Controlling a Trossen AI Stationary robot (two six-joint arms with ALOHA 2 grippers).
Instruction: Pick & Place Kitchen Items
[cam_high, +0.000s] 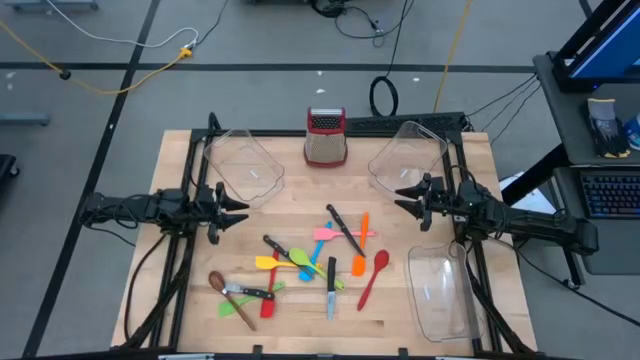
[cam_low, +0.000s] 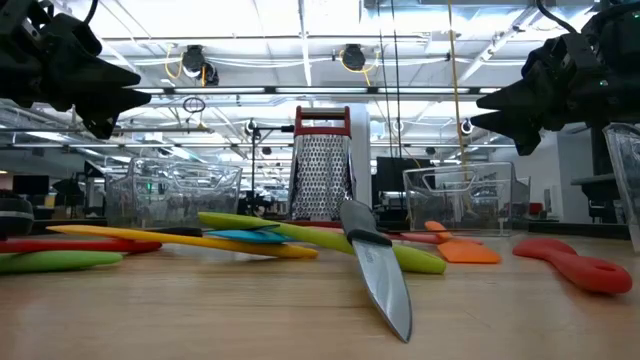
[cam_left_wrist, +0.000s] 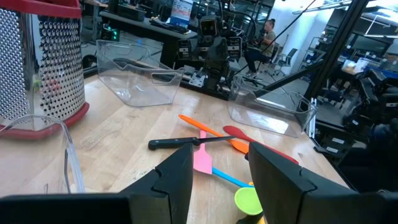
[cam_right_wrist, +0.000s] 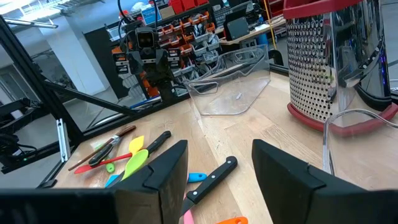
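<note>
- Steel and bright plastic kitchen items (cam_high: 300, 262) lie heaped at the tabletop's (cam_high: 180, 150) centre and toward 7 o'clock, none binned yet.
- We see the left gripper (cam_high: 238, 210) hovering at 9 o'clock, fingers apart and empty.
- We see the right gripper (cam_high: 402, 200) at 3 o'clock, fingers apart too, holding nothing.
- Clear bins wait at 11 (cam_high: 243, 163), 1 (cam_high: 408, 155) and 5 o'clock (cam_high: 440, 290); a box grater (cam_high: 325, 136) stands at 12.
- We judge the main risk is the overlap: a black-handled knife (cam_high: 345, 230) crosses the pink spatula (cam_high: 325, 234) and the orange spatula (cam_high: 360, 247), so closing there could pinch two pieces or flick one away.
- Flat handles may slip out of a shallow grip.
- Both arms reaching the pile at once could clash.
</note>
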